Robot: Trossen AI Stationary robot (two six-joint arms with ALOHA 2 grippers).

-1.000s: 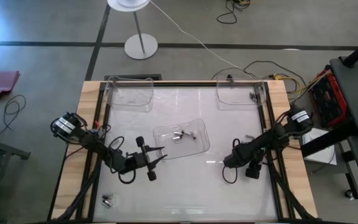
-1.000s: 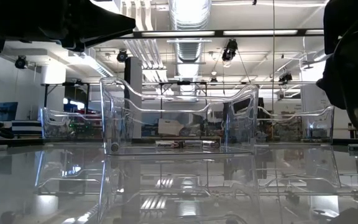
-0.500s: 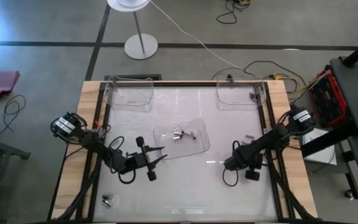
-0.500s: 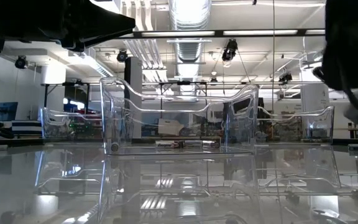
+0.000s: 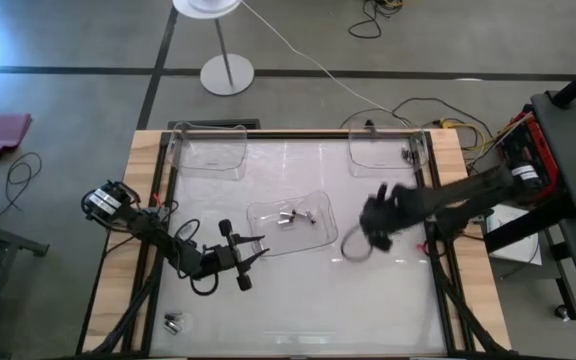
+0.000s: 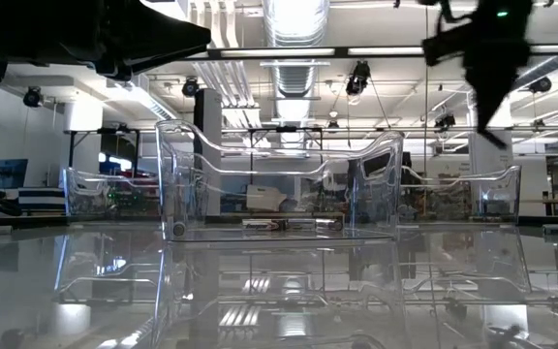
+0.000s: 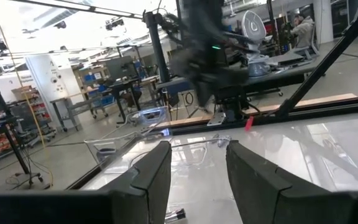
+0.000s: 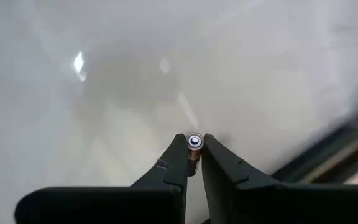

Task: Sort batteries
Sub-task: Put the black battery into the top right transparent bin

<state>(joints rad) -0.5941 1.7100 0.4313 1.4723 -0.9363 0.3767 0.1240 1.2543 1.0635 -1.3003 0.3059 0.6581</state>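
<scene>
Right pincer (image 5: 373,222) moved up from desk (image 5: 298,300), pinching one battery (image 8: 194,142); left pincer (image 5: 253,248) waits, open; few batteries (image 5: 290,216) in tray; most sorting left.

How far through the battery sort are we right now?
Partly done. One battery already lies in the far right tray. The right gripper holds a battery. Several batteries remain in the centre tray, and two lie near the front left corner.

Open tabletop (image 5: 298,300) around the central clear tray (image 5: 291,222).
</scene>
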